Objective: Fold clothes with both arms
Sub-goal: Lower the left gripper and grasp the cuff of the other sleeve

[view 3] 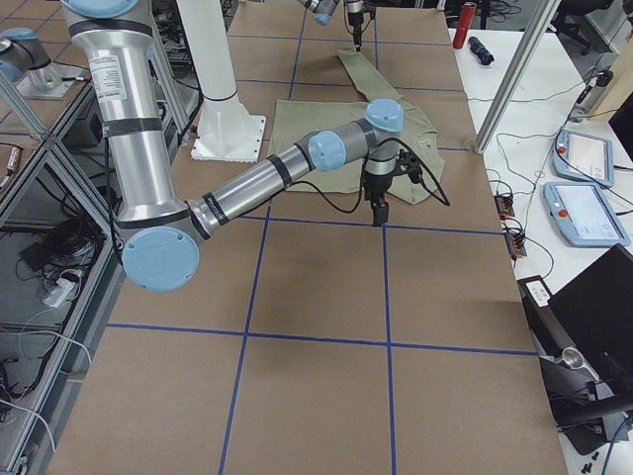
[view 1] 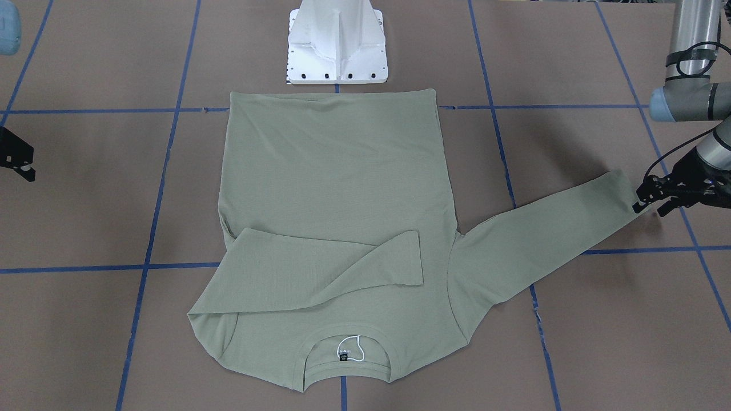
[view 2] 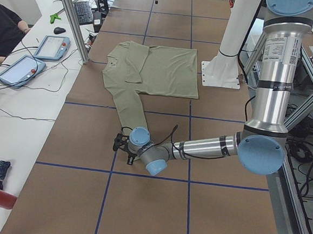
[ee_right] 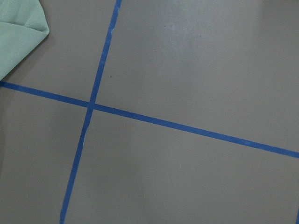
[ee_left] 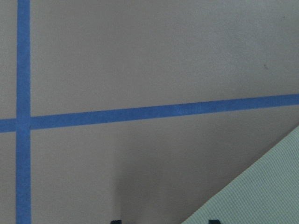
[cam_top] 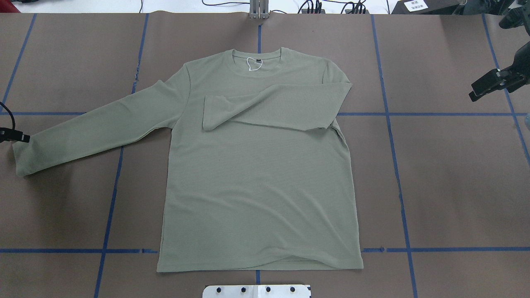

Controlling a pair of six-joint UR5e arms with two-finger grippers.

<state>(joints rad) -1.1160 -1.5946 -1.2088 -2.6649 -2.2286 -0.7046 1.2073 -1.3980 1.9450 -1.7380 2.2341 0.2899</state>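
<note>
- The left claw [view 1: 650, 206] sits low at the table [cam_top: 447, 186], its tips at the corner of the shirt's [cam_top: 256, 186] outstretched sleeve [cam_top: 95, 128]. Its wrist view shows two dark tips set apart, one over the cloth, so it looks open and not yet pinching anything.
- From that claw the sleeve runs away to the shirt's body, which lies flat and face up in the middle of the table, between the two claws.
- The right claw [cam_top: 476, 93] hangs above bare table, well apart from the shirt. Its jaws are open.
- The other sleeve [cam_top: 273, 105], on the right claw's side, is already folded across the chest.
- The shirt looks like a light, soft, limp knit. It will probably drape and drag rather than hold a shape, and a single layer may be hard to pick off the flat surface.
- The best place to hold seems to be the cuff [cam_top: 22, 159] just in front of the left claw, pinched at its edge and carried over the chest.
- Nothing lies between either claw and the shirt except blue tape lines [cam_top: 397, 174], flat on the table.
- The white base [view 1: 337, 45] stands just beyond the hem, far from both claws.
- Two tablets [view 2: 52, 47] rest on a side bench off the table.
</note>
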